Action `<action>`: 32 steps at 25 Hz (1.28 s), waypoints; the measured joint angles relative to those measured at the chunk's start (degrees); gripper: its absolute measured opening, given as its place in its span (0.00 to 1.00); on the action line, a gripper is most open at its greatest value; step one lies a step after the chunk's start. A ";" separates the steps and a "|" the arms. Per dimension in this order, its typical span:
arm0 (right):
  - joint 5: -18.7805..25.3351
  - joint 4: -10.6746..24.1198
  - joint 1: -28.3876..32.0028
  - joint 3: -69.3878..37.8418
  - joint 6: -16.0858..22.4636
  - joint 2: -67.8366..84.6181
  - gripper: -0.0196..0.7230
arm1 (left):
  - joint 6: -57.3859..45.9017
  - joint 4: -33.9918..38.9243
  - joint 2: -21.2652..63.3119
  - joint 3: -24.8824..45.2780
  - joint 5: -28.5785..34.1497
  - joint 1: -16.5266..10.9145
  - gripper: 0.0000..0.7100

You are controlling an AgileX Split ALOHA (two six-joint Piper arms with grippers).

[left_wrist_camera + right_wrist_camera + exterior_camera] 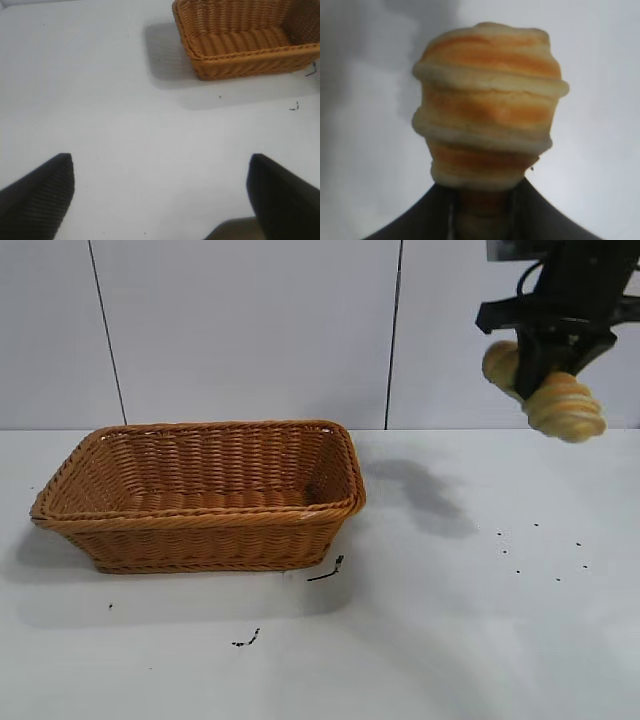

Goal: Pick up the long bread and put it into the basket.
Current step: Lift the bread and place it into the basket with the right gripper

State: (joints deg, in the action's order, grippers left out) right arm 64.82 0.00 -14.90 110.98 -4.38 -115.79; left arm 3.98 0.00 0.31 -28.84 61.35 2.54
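Even, bright light is cast from above. Soft grey shadows are thrown on the white tabletop (470, 640) beside the orange-brown woven wicker basket (200, 525). No glare is seen. The striped tan-golden loaf (487, 105) is rendered slightly soft at close range.

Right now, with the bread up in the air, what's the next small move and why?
Probably carry it sideways toward the basket. The right gripper holds the bread high above the table, well off to the basket's right, and the basket looks empty.
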 joint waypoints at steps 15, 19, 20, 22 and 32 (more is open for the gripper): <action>-10.43 0.00 -20.59 13.13 -32.35 -14.30 0.25 | 0.00 0.00 0.00 0.00 0.00 0.00 0.98; -13.34 -1.20 -22.40 13.13 -41.81 -17.22 0.25 | 0.00 0.00 0.00 0.00 0.00 0.00 0.98; -13.70 -2.09 -22.40 13.13 -43.66 -18.02 0.25 | 0.00 0.00 0.00 0.00 0.00 0.00 0.98; -14.51 -4.11 -22.40 13.13 -46.20 -19.45 0.25 | 0.00 0.00 0.00 0.00 0.00 0.00 0.98; -17.31 -5.82 -22.40 13.18 -47.50 -25.20 0.25 | 0.00 0.00 0.00 0.00 0.00 0.00 0.98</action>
State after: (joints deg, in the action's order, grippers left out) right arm 47.51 -5.82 -37.30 124.16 -51.88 -140.99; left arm 3.98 0.00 0.31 -28.84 61.35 2.54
